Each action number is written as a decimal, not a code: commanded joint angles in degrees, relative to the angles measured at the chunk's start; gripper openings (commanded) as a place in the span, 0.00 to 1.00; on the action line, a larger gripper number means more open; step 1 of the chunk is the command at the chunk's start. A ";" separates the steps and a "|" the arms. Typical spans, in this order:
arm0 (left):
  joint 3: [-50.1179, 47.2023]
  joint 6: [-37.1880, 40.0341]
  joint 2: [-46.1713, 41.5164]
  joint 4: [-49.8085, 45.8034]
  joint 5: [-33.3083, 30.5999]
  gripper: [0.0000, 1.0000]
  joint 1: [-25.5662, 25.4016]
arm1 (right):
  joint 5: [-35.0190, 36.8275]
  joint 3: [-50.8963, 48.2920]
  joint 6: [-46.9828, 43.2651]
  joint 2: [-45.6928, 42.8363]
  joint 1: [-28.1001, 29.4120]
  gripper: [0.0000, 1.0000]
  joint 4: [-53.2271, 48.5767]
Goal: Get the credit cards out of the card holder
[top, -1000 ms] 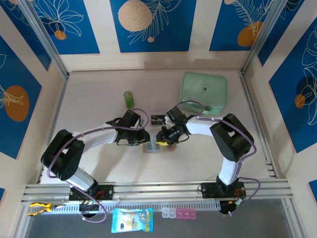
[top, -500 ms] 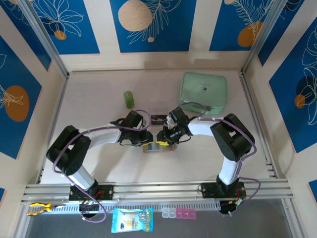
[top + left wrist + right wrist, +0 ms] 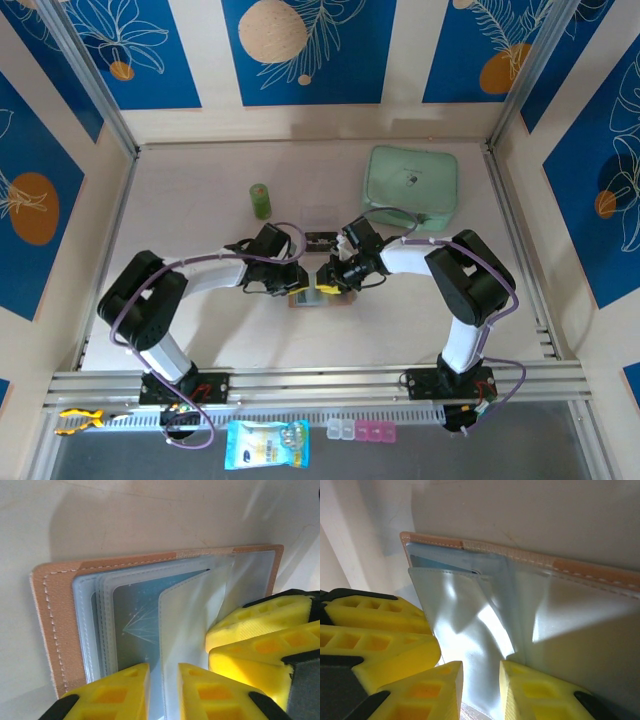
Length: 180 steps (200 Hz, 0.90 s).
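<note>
The salmon-tan card holder (image 3: 310, 298) lies open mid-table, its clear sleeves fanned out. A blue-grey credit card (image 3: 135, 615) sits inside one sleeve; its edge (image 3: 440, 562) also shows in the right wrist view. My left gripper (image 3: 164, 690) straddles a raised sleeve's stitched edge, with a narrow gap on either side of it. Opposite, my right gripper (image 3: 481, 690) has a taut, creased sleeve (image 3: 470, 620) between its fingers. From above, both grippers meet tip to tip over the holder, the left gripper (image 3: 298, 285) and the right gripper (image 3: 327, 280). A small dark credit card (image 3: 318, 240) lies just behind them.
A mint-green pouch (image 3: 412, 188) lies at the back right. A small green bottle (image 3: 260, 200) stands at the back left. The right gripper's yellow fingers (image 3: 260, 625) crowd the left wrist view. Wooden walls ring the table.
My left arm has shifted right, bringing its gripper closer over the holder. The right arm has hardly moved.
</note>
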 commanded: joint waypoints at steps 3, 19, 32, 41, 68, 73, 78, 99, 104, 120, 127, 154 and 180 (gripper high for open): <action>1.46 -1.08 1.38 1.42 2.51 0.22 -0.54 | -1.51 -0.69 0.79 -1.59 -0.24 0.27 -0.08; 1.55 -1.50 1.33 1.94 2.75 0.20 -0.56 | -1.51 -0.66 0.87 -1.83 -0.20 0.27 -0.06; 1.76 -1.33 0.89 1.65 2.71 0.19 -0.54 | -1.55 -0.56 0.96 -2.24 -0.24 0.27 0.04; 2.06 -1.05 0.55 1.23 2.70 0.19 -0.56 | -1.61 -0.58 1.09 -2.68 -0.24 0.27 -0.01; 2.92 -0.37 -0.40 -0.33 2.41 0.21 -0.56 | -1.82 0.32 0.80 -3.64 -0.25 0.27 -1.11; 3.11 -0.32 -0.50 -0.45 2.49 0.21 -0.55 | -1.58 0.46 0.79 -3.97 -0.24 0.27 -1.54; 3.23 -0.32 -0.62 -0.56 2.53 0.21 -0.54 | -1.29 0.50 0.47 -4.35 -0.29 0.27 -2.05; 3.68 -0.23 -0.76 -0.74 2.88 0.21 -0.55 | 0.89 1.12 -0.58 -6.46 -0.63 0.27 -5.13; 3.84 -0.22 -0.86 -0.72 2.87 0.21 -0.67 | 1.16 1.27 -0.81 -6.94 -0.82 0.28 -5.75; 4.49 -0.12 -0.82 -1.14 2.98 0.22 -0.82 | 2.54 1.74 -1.69 -8.55 -1.36 0.28 -8.02; 4.83 -0.06 -0.83 -1.25 2.97 0.23 -0.89 | 3.08 1.93 -2.13 -9.35 -1.64 0.28 -8.91; 6.64 0.62 -0.11 -2.56 3.16 0.26 -1.57 | 4.80 2.25 -3.46 -12.23 -2.88 0.28 -12.05; 8.40 1.01 0.90 -3.36 3.20 0.30 -2.26 | 6.34 2.71 -4.89 -14.48 -4.52 0.29 -15.58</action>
